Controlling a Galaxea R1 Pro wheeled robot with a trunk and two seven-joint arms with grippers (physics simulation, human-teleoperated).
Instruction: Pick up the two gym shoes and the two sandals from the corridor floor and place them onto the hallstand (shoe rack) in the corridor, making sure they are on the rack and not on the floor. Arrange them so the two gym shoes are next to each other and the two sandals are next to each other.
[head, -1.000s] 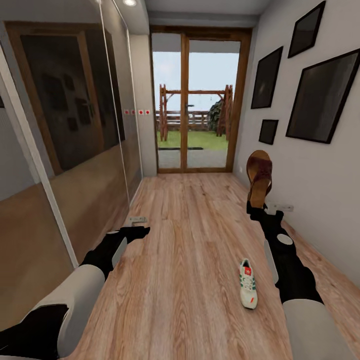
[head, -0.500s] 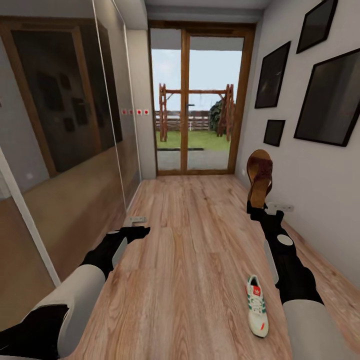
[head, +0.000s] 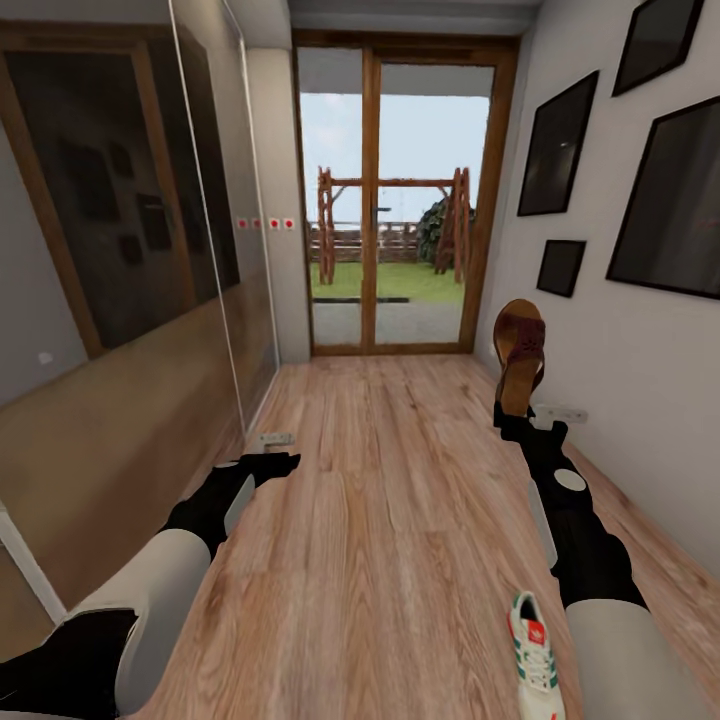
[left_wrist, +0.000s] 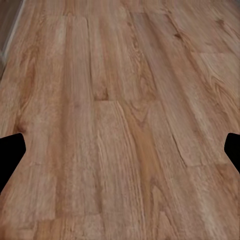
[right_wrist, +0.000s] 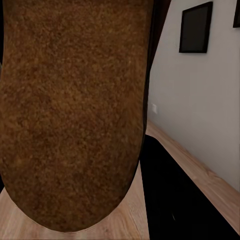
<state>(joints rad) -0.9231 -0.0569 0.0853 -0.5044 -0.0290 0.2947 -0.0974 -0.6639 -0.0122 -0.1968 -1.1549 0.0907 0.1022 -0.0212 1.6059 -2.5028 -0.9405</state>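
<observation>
A robot faces down a corridor with a sandal (head: 521, 355) raised in its right gripper (head: 515, 415), jaws clenched on the heel end so that the shoe stands upright, toe up, tan footbed and dark brown band toward the camera. In the right wrist view the sandal's (right_wrist: 70, 110) brown sole looms close, with a black finger (right_wrist: 170, 195) alongside it and the white wall beyond.

One gym shoe (head: 535, 660) lies on the floor (head: 390, 480) just beside the right forearm, at the lower edge of the head view, white with green stripes and a red tongue patch; its toe end is cut off by the frame.

The left gripper (head: 268, 466) hangs low over the planks near a mirrored wall (head: 130, 300), holding nothing. In the left wrist view its two dark fingertips (left_wrist: 11, 152) sit wide apart, jaws released, with bare wood-grain floor (left_wrist: 120, 120) between them.

A small grey fitting (head: 273, 438) is part of the left gripper. Glazed wooden doors (head: 398, 200) close the far end of the corridor, with grass and a wooden frame outside. Dark picture frames (head: 560, 145) hang on the right wall.
</observation>
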